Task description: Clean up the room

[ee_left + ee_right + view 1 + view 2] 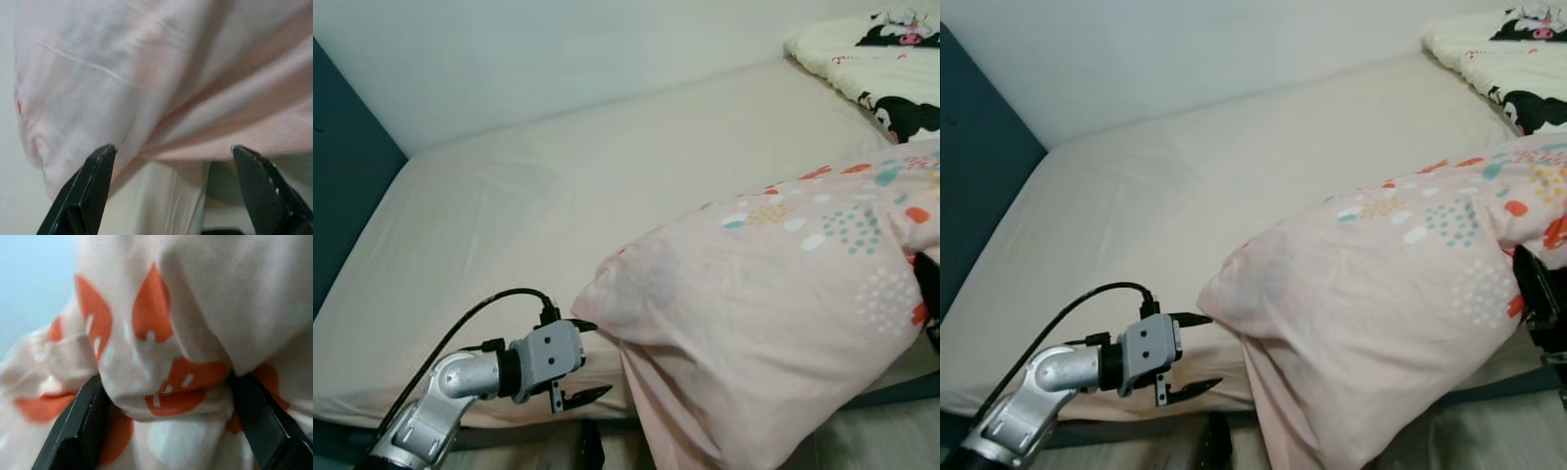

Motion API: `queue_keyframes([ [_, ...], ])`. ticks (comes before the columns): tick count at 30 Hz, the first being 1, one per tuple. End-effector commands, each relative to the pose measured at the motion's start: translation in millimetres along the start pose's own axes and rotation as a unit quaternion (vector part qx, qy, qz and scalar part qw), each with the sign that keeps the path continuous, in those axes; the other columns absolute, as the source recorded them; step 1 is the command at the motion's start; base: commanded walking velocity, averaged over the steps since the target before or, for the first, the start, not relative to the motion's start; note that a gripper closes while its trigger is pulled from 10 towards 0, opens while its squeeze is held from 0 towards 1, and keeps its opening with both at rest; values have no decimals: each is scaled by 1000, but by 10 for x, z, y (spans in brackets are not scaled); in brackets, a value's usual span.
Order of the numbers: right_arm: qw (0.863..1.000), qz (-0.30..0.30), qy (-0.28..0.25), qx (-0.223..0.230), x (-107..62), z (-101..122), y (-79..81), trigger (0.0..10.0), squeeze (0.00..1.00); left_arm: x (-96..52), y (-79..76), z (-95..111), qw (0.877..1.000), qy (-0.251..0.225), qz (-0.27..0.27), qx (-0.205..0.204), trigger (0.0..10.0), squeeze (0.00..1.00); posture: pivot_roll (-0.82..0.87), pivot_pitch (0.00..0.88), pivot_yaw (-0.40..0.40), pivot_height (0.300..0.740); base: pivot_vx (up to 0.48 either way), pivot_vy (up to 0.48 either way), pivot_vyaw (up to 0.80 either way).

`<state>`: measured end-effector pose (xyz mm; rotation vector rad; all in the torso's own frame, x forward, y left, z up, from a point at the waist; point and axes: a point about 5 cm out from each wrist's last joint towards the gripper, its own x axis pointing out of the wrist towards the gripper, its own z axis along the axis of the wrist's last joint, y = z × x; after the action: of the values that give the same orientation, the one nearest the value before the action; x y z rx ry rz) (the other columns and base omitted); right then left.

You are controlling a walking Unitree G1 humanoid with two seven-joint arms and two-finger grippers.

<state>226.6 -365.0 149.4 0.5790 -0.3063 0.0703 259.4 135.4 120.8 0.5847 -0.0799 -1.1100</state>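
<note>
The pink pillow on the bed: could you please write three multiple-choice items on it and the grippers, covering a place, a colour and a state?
1. Where does the pink pillow lie?
A. on the bed's near edge, overhanging it
B. against the wall
C. flat on the floor

2. What colour is the bed sheet?
A. dark blue
B. cream
C. green

3. How is the right gripper?
A. open, far from any cloth
B. open, against the pillow's cloth
C. holding a cup

Answers: 1 A, the pillow hangs past the mattress edge. 2 B, the bare sheet is cream. 3 B, the right wrist view shows both fingers wide apart, with orange-patterned cloth between them; the left gripper is open beside the pillow.
</note>
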Motion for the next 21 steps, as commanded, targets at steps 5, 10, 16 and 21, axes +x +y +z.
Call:
queue_keyframes([
  [5, 995, -75, 50, 37, -91, -322, -100, 10000, 0, -11, -15, -49, 1000, 14, -2, -2, 10000, 0, 114, 122, 184, 500, 0, 0, 0],
  [10, 983, -152, 86, 60, -96, -459, -206, 10000, 0, -18, -27, -47, 1000, 16, -8, 0, 10000, 0, 116, 128, 189, 500, 0, 0, 0],
  [16, 982, -152, 74, 79, -23, -467, -178, 10000, 0, -13, -29, -47, 1000, 15, -8, 1, 10000, 0, 121, 129, 188, 500, 0, 0, 0],
  [21, 988, -115, 69, 72, 102, -459, -67, 0, 0, -5, -25, -60, 1000, 16, -4, 1, 10000, 0, 115, 123, 175, 500, 0, 0, 0],
])
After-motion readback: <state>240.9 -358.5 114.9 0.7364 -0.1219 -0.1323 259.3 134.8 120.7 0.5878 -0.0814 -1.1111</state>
